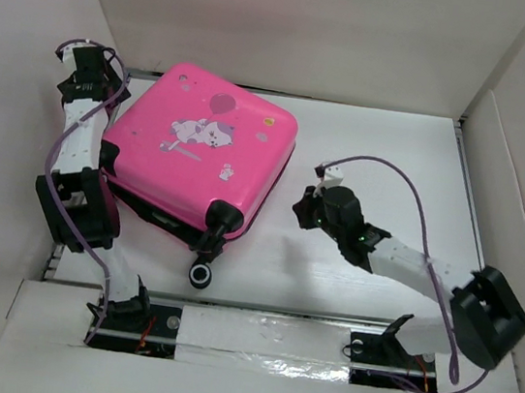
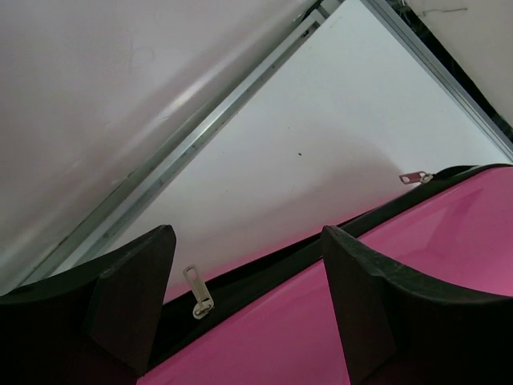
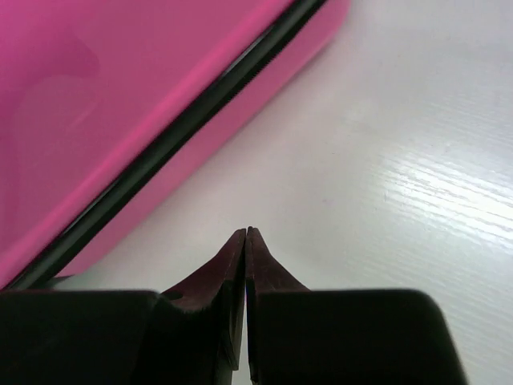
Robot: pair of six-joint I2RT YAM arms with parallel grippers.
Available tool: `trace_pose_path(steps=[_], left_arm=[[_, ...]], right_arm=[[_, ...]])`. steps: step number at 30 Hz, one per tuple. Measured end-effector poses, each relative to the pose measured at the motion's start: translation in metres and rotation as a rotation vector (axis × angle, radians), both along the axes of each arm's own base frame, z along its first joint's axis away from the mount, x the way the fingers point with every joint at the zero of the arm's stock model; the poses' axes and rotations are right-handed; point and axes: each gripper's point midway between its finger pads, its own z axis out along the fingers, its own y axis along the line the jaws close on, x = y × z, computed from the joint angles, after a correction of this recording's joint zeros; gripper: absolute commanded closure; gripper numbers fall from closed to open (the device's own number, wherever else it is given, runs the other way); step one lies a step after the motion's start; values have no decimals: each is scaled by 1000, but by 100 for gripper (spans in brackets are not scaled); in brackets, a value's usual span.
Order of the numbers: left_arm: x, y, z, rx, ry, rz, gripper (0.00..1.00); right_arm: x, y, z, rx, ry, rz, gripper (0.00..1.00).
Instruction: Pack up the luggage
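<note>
The pink luggage (image 1: 200, 154) lies flat and closed at the left-centre of the table, sticker side up, with its black wheels (image 1: 201, 274) toward the near edge. My left gripper (image 1: 102, 86) is at its far left corner. In the left wrist view it (image 2: 247, 233) is open over the pink shell (image 2: 321, 321), and a metal zip pull (image 2: 196, 293) lies on the black zip line between the fingers. A second zip pull (image 2: 415, 177) lies farther along. My right gripper (image 1: 301, 212) is shut and empty, just right of the luggage (image 3: 120, 96); in its wrist view it (image 3: 246, 231) is low over the table.
White walls box in the table on the left, back and right. A metal rail (image 2: 200, 140) runs along the foot of the back wall. A raised white ledge (image 1: 262, 338) crosses the near edge above the arm bases. Bare white table (image 1: 393, 176) lies right of the luggage.
</note>
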Motion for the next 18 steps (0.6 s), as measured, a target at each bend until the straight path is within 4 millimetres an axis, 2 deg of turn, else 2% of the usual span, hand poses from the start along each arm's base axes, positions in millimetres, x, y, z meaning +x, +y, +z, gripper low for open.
trace_pose_path(steps=[3,7,11,14,18], left_arm=[[7,4,-2,-1,32,-9,29],[17,8,-13,-9,63,-29,31],[15,9,-43,-34,138,-38,31],[14,11,-70,-56,194,-45,35],[6,13,-109,-70,263,-34,37]], right_arm=[[22,15,-26,-8,78,-2,92],[60,38,-40,50,99,-1,92],[75,52,-55,94,130,23,91],[87,70,-58,116,140,55,90],[100,76,-66,98,169,55,90]])
